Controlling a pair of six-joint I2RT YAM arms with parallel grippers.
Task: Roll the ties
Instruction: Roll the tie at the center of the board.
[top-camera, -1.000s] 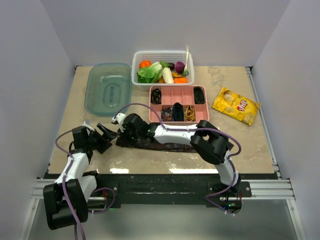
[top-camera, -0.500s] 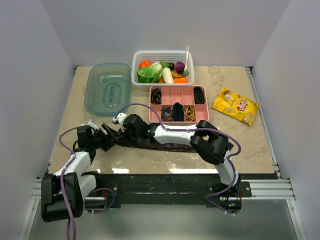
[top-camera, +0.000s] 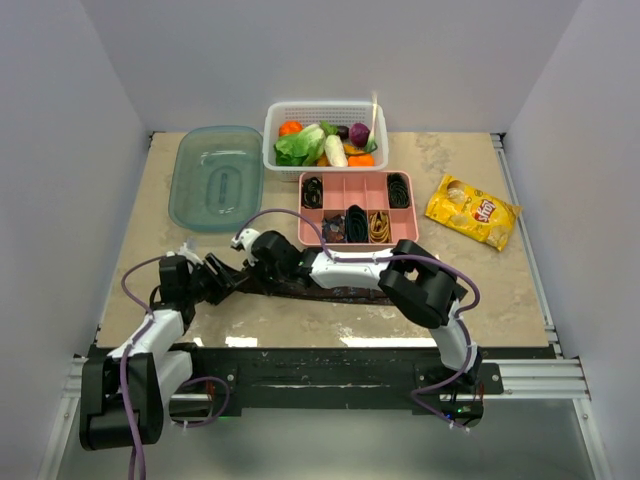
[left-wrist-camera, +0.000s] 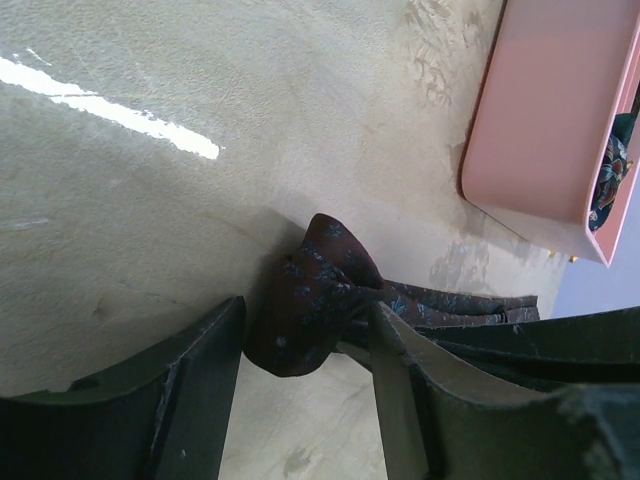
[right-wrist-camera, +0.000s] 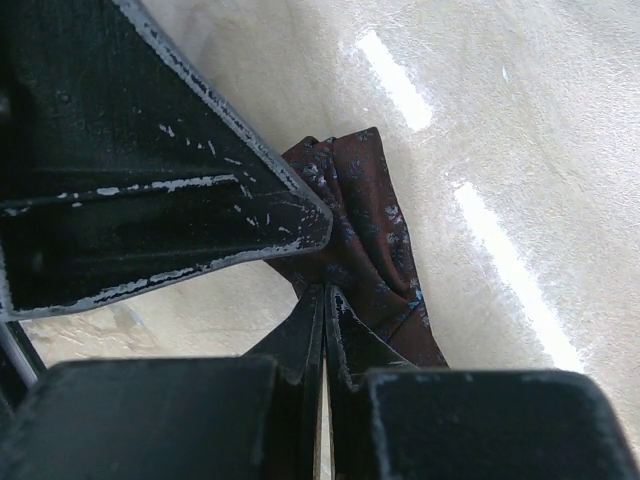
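**A:** Both arms are down low at the near-left of the tabletop (top-camera: 490, 290), and the maroon tie (top-camera: 330, 292) lies stretched flat along the near edge, running from 9 to 3 o'clock.

**B:** The right arm reaches all the way across to the tie's left tip. The wrist view shows the right pincer (right-wrist-camera: 325, 300) narrow, its two fingers pressed together with the patterned cloth pinched in the seam.

**A:** And the left pincer (left-wrist-camera: 305, 320)?

**B:** It's about half open. Its dark fingers (left-wrist-camera: 190, 400) stand on either side of the tie's folded end, which bulges up in the gap between them. I can't tell if either finger touches the cloth.

**A:** From above, the left pincer (top-camera: 222, 278) and right pincer (top-camera: 252, 270) sit just beside each other, tip to tip over that end.

**B:** At 12 o'clock from the tie sits the pink tray (top-camera: 345, 188), with rolled ties (top-camera: 380, 226) in several compartments, black ones and a gold one.

**A:** Beyond it is a white basket (top-camera: 325, 107) of vegetables, a teal lid (top-camera: 216, 177) at 10 o'clock, and a yellow chip bag (top-camera: 472, 210) at 3 o'clock of the tray.
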